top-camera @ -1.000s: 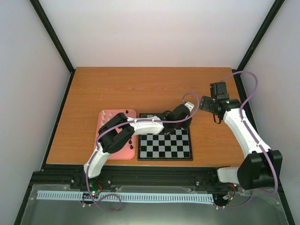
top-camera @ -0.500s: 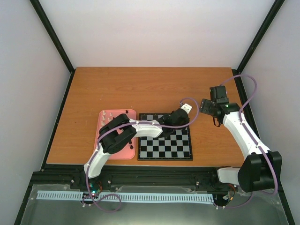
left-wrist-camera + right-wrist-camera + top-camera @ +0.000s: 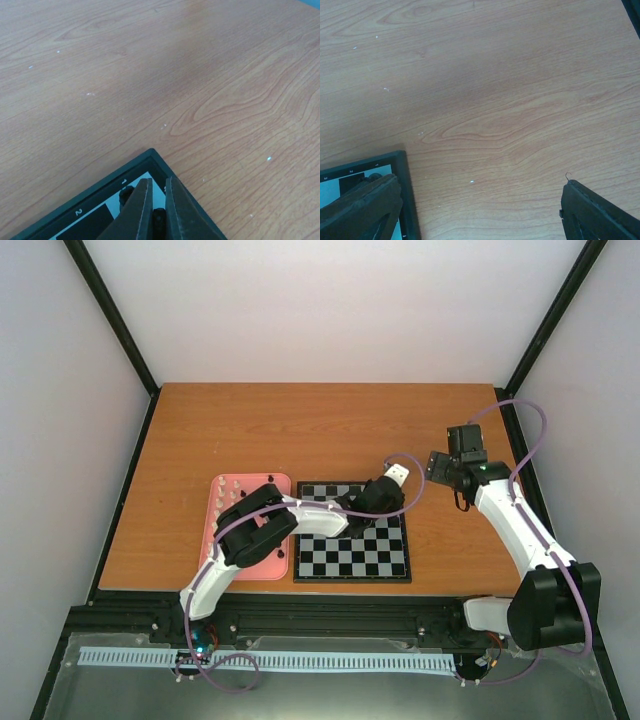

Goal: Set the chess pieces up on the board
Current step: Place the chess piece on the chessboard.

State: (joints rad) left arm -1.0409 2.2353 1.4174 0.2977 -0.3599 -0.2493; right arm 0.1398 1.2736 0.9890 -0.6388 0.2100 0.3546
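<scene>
The board (image 3: 350, 581) lies flat near the table's front. My left gripper (image 3: 374, 500) hovers over its far right part. In the left wrist view the left gripper (image 3: 158, 180) is shut on a small black chess piece (image 3: 159, 220), just inside the board's corner (image 3: 150, 156). A second black piece (image 3: 126, 194) stands on the corner square beside the left finger. My right gripper (image 3: 438, 465) hangs open over bare wood to the right of the board. The right wrist view shows the right gripper (image 3: 480, 200) holding nothing, with the board's rim (image 3: 406, 195) by its left finger.
A pink tray (image 3: 222, 540) sits left of the board, with several white pieces (image 3: 235, 485) and a few black ones (image 3: 273, 480) on it. My left arm (image 3: 300, 515) stretches across the tray and the board. Black frame rails border the table.
My left gripper has shifted a little leftward and nearer over the board's far right part, still shut on the black piece. The right gripper drifted slightly nearer and down, open throughout.
</scene>
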